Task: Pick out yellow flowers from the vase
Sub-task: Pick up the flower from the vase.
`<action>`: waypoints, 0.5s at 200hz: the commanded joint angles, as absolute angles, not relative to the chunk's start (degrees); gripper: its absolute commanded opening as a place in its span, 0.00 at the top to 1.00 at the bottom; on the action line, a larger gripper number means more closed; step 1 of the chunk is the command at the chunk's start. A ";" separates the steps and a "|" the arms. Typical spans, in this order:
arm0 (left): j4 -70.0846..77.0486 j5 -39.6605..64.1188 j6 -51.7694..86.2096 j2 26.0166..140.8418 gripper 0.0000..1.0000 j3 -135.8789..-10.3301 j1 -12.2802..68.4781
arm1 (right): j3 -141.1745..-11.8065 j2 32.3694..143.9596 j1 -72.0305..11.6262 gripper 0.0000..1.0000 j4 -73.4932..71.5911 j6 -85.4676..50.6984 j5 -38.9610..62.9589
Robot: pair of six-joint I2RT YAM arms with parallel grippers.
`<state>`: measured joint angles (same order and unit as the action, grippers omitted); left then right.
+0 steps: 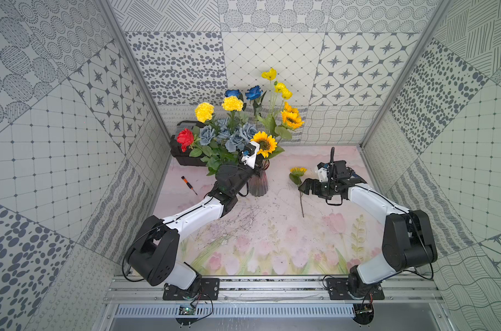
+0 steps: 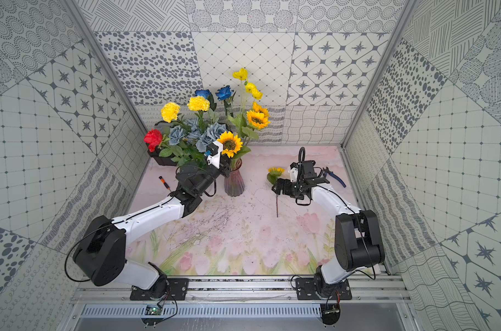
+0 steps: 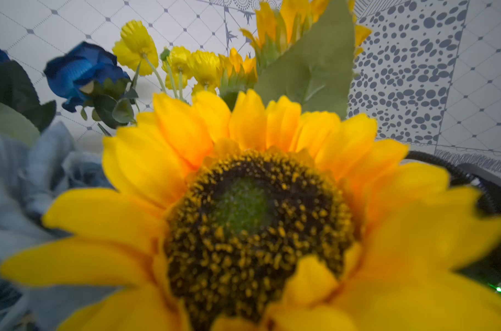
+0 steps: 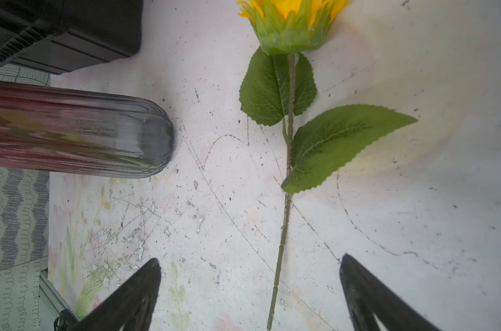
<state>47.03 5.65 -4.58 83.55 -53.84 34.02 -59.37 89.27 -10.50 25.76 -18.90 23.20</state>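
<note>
The ribbed glass vase (image 1: 258, 184) holds several yellow flowers: two carnations (image 1: 204, 111), small poppy-like blooms (image 1: 283, 90) and sunflowers (image 1: 291, 119). My left gripper (image 1: 260, 162) reaches in just above the vase neck, under the front sunflower (image 1: 265, 143). That bloom (image 3: 258, 223) fills the left wrist view and hides the fingers, which are shut at its stem. Another sunflower (image 1: 297, 172) lies flat on the table to the right. My right gripper (image 4: 250, 262) hovers open over its stem (image 4: 285, 217) without touching it.
Blue roses (image 1: 253, 92), grey-blue roses (image 1: 235, 137) and a red flower (image 1: 185, 137) share the vase. A black box (image 1: 183, 159) stands behind it at the left. A screwdriver (image 1: 189, 185) lies left of the vase, and blue-handled pliers (image 2: 333, 176) lie behind the right arm.
</note>
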 commanded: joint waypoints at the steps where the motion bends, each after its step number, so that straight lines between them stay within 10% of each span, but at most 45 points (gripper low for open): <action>1: 46.05 5.74 -5.92 78.28 0.88 -53.70 34.10 | -58.70 87.33 -10.28 0.02 22.74 -18.86 24.40; 100: 19.17 16.96 4.73 58.67 0.87 -59.86 34.04 | -53.77 66.96 -24.89 0.02 9.60 -9.95 26.38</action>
